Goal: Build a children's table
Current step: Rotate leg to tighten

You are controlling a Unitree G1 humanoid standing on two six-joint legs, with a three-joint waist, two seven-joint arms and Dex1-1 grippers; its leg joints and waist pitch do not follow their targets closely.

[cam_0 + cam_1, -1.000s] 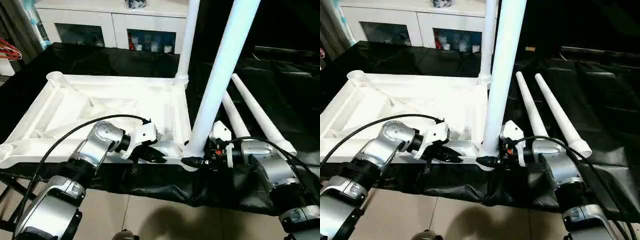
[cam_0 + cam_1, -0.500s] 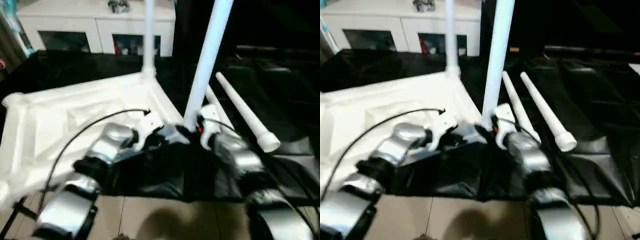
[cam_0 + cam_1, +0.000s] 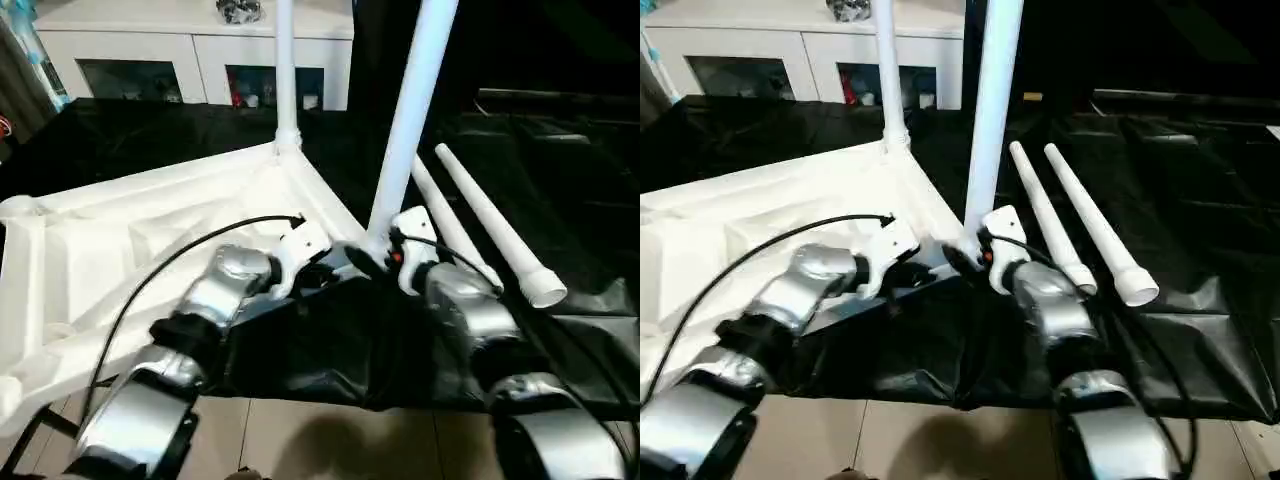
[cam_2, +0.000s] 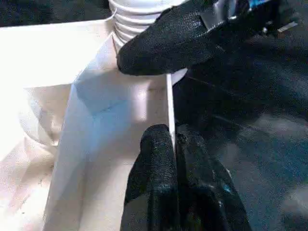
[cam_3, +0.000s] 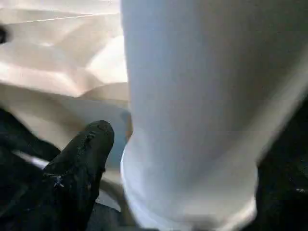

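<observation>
I pinched the near rim of the upturned tabletop (image 3: 120,230) on the black worktop (image 3: 560,180) with the left gripper (image 4: 172,144) to steady it, while the right gripper (image 3: 372,260), jaws spread around the near-right leg (image 3: 410,120), kept that leg upright in its corner socket.

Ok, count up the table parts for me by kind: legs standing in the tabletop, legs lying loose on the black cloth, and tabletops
Legs standing in sockets: 2, the far leg and the near leg
Legs lying loose on the black cloth: 2, inner and outer
Tabletop: 1
Total: 5 parts
</observation>
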